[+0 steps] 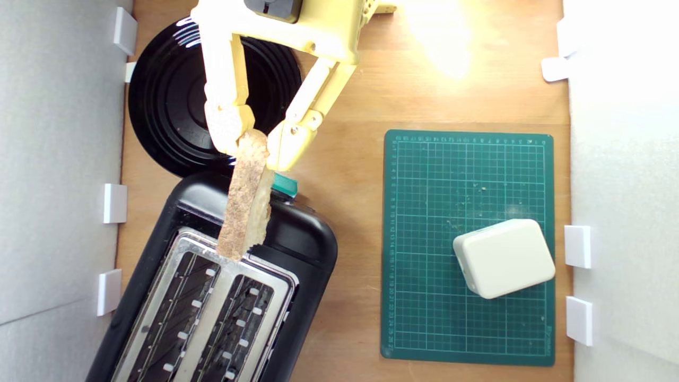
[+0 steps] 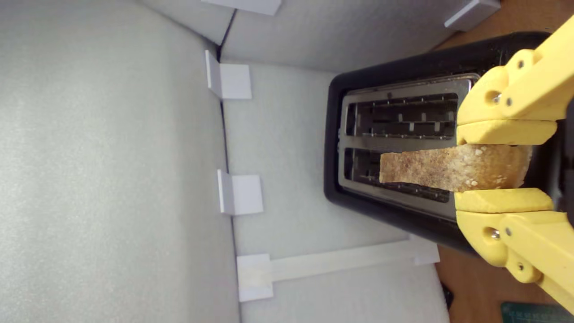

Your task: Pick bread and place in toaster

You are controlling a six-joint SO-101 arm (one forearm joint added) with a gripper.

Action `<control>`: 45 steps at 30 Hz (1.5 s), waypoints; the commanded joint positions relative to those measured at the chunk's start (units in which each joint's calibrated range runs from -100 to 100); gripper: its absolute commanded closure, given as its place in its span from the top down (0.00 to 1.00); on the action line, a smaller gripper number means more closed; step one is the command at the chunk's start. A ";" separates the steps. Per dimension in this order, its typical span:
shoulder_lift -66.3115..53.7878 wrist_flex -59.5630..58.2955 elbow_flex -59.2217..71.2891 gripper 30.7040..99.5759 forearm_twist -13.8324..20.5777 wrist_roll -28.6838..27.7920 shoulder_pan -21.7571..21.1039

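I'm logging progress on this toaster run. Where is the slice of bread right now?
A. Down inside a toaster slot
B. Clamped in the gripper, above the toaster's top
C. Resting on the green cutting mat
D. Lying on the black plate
B. The bread is pinched between the fingers of the yellow gripper and hangs over the toaster; the wrist view shows both slots without bread in them.

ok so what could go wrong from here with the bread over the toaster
1. The bread is pinched by one end only in the gripper, so it might swing or slip.
2. In the exterior view its free end seems to hang over the toaster top plate's edge, so it may catch metal rather than enter a slot.
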 commanded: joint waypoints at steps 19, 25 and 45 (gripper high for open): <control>-0.27 0.05 -3.13 0.31 0.30 2.44 6.11; 0.73 0.05 -3.13 0.31 0.30 2.60 6.44; 3.89 -0.72 -3.40 0.31 0.30 2.55 6.68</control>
